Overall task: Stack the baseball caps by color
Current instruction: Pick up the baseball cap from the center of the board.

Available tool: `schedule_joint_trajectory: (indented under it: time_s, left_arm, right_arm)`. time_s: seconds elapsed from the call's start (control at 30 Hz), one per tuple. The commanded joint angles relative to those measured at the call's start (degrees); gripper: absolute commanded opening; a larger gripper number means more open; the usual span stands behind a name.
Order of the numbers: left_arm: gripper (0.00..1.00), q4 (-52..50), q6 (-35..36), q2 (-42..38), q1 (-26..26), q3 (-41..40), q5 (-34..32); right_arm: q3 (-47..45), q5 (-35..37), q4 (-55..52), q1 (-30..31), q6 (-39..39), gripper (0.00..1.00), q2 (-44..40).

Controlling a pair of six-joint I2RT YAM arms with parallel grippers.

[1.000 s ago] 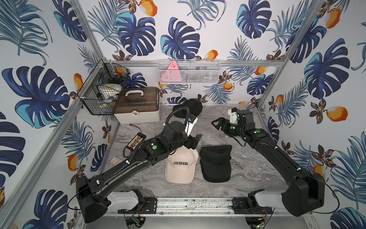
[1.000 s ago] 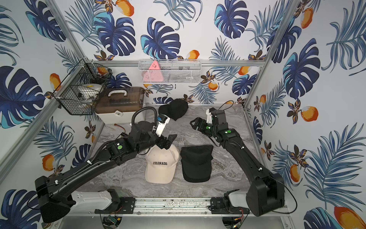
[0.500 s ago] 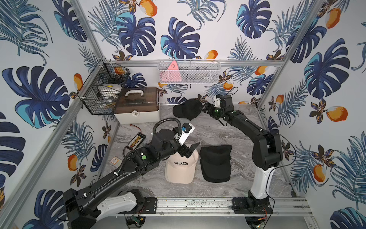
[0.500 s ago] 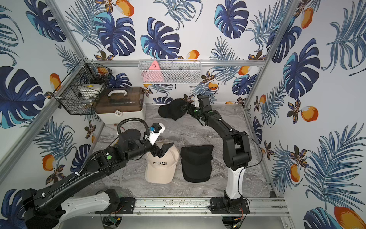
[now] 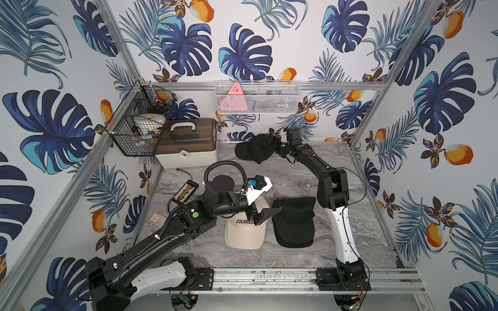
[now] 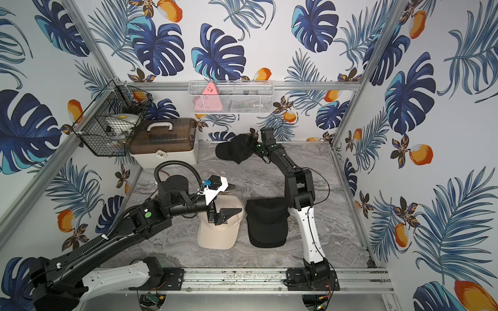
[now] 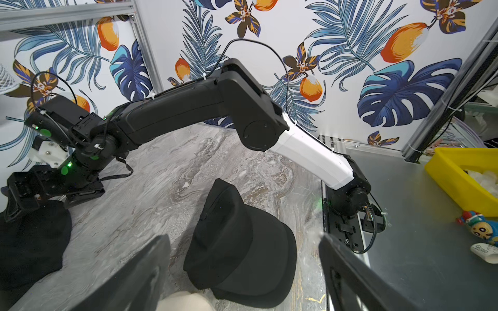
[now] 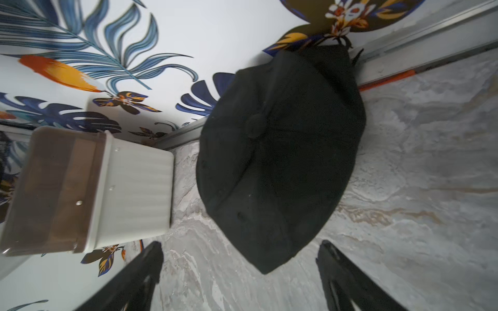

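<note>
A cream cap (image 5: 244,231) (image 6: 217,233) lettered COLORADO lies at the front middle of the table. A black cap (image 5: 293,223) (image 6: 266,222) (image 7: 242,242) lies right beside it, with a second brim edge showing under it. Another black cap (image 5: 253,148) (image 6: 234,149) (image 8: 277,156) lies against the back wall. My left gripper (image 5: 268,202) (image 6: 230,200) (image 7: 242,238) hangs open above the cream cap's crown, holding nothing. My right gripper (image 5: 270,141) (image 6: 249,141) (image 8: 241,246) is open at the back black cap's right edge, fingers apart from the fabric.
A cream storage box (image 5: 186,142) with a brown lid stands at the back left, under a black wire basket (image 5: 140,121). A white mesh basket (image 5: 257,97) hangs on the back wall. A battery pack (image 5: 186,192) lies at the left. A yellow bin (image 7: 463,175) stands outside the cell.
The right arm has swung from mid-table to the back wall, reaching the black cap there. The left arm has drawn back toward the front, its gripper over the cream cap. Both stay open.
</note>
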Motion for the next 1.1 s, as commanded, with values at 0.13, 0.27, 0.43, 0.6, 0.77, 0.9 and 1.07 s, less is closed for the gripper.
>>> schedule_joint_trajectory:
  time_s: [0.13, 0.27, 0.43, 0.6, 0.77, 0.9, 1.07]
  left_arm:
    - [0.91, 9.31, -8.58, 0.23, 7.54, -1.95, 8.08]
    - [0.91, 14.62, -13.71, 1.27, 11.63, -3.2, 12.12]
    - [0.91, 13.21, -12.71, 1.72, 12.07, -2.76, 11.66]
    - [0.9, 11.53, -12.01, 2.55, 12.07, -2.19, 10.06]
    - [0.9, 9.81, -11.05, 3.23, 12.06, -1.53, 8.9]
    - [0.9, 7.98, -9.79, 3.23, 12.15, -1.14, 7.02]
    - [0.89, 5.76, -8.46, 3.31, 12.26, -0.49, 2.68]
  right_arm:
    - [5.69, -3.98, 3.49, 0.51, 5.6, 0.89, 6.95]
    - [9.73, -5.32, 6.09, 1.37, 7.92, 0.87, 10.31]
    - [9.63, -5.91, 10.3, 1.51, 11.23, 0.75, 11.83]
    - [9.49, -7.99, 13.57, 1.43, 14.01, 0.21, 12.34]
    - [5.72, -8.83, 15.56, 1.14, 12.26, 0.0, 7.54]
    - [-1.1, -10.94, 17.65, 0.49, 8.3, 0.0, -0.2]
    - [-12.3, -15.94, 15.1, -0.67, -4.33, 0.0, -12.31]
